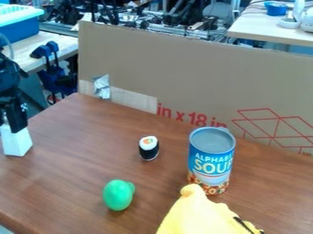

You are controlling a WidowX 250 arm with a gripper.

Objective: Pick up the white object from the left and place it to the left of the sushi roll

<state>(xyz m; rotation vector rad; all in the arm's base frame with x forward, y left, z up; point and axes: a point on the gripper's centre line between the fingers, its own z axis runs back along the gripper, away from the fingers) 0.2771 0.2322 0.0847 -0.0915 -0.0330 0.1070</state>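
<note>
At the left edge of the camera view hangs the black gripper (13,112), partly cut off by the frame. Directly beneath it, over the table's left part, is a white tapered block (16,142); I cannot tell whether it is held. A sushi roll (148,148) with a black wrap and white top stands mid-table. To its right is an upright blue soup can (211,160). Nearer the front lies a green rounded object (118,195). A yellow plush toy (202,215) is at the bottom edge, just in front of the can.
The brown wooden table (79,171) is backed by a tall cardboard panel (196,73) with red print and a silver tape patch. Behind it stand a light desk (269,29) at right and a blue bin (19,32) at upper left, near blue-handled clamps (52,68).
</note>
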